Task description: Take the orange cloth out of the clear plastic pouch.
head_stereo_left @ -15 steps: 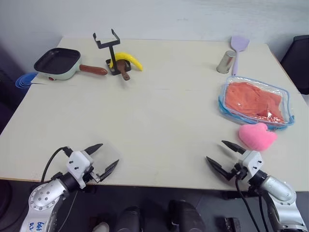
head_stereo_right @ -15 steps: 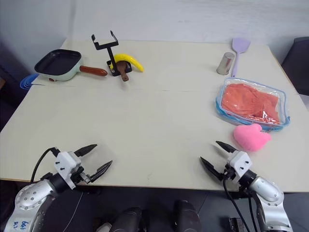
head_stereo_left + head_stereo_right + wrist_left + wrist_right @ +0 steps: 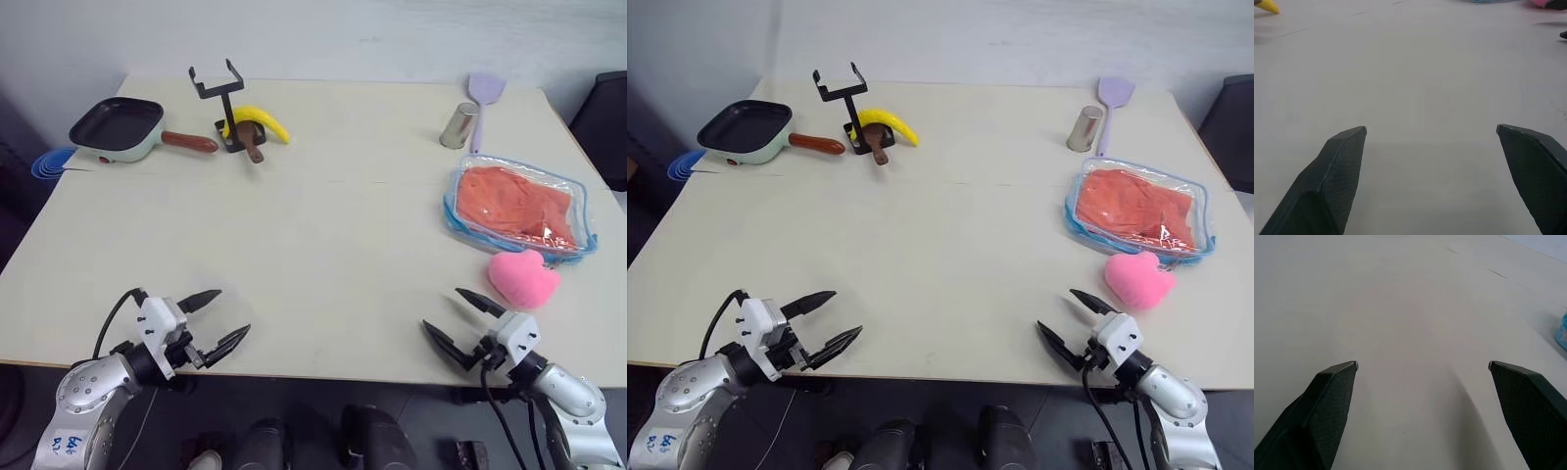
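Beige table (image 3: 323, 255) stands before a pale wall, with a pan (image 3: 118, 127), a banana (image 3: 260, 122) and a metal cup (image 3: 456, 125) at its far side. Compared with a moment ago, the left arm has crept slightly to the right and the right arm has barely moved. Left gripper (image 3: 221, 319) and right gripper (image 3: 453, 317) are spread wide and hold nothing. Orange cloth (image 3: 514, 203) lies inside the clear plastic pouch (image 3: 449, 206), far right, beside a pink sponge (image 3: 524, 278), so the reach has hardly begun

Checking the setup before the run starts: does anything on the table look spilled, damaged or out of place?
Nothing stands out. The orange cloth lies flat inside the clear plastic pouch on the table, the pink heart-shaped sponge just in front of it. The metal cup stands upright. Both end effectors, left and right, are open and hold nothing.
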